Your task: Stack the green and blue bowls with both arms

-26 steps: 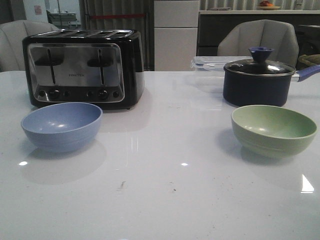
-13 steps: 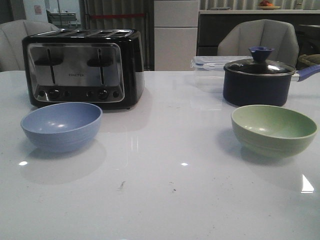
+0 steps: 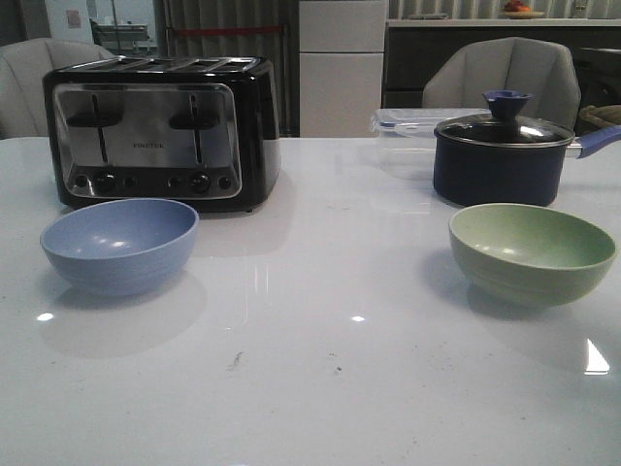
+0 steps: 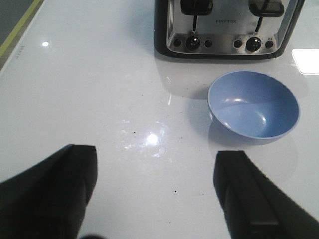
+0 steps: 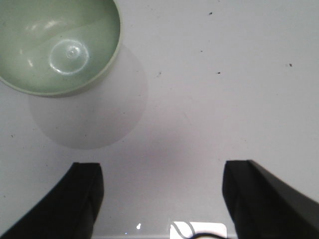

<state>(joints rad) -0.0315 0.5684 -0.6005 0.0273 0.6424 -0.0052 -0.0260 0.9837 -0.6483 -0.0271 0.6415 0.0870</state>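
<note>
**Still apart: two bowls on the white table, both grippers spread wide**

Leftmost, the blue bowl [image 3: 119,245] sits upright and empty on the white table [image 3: 320,369], just in front of the black and chrome toaster [image 3: 160,131]. From the left wrist view the same blue bowl [image 4: 253,106] lies ahead of the left gripper [image 4: 157,191], whose two black fingers [image 4: 55,191] stand far apart with nothing between them but bare tabletop; they touch nothing.

Across the table, well apart from the blue one, the green bowl [image 3: 531,252] also rests upright and empty. Behind it stands a dark navy saucepan [image 3: 499,155] with a glass lid, and a clear plastic container [image 3: 403,121] lies just behind that.

From the right wrist view the green bowl [image 5: 57,45] is off to one side of the right gripper [image 5: 162,199], clear of it. Its fingers [image 5: 264,199] are likewise spread wide and hold nothing.
</note>
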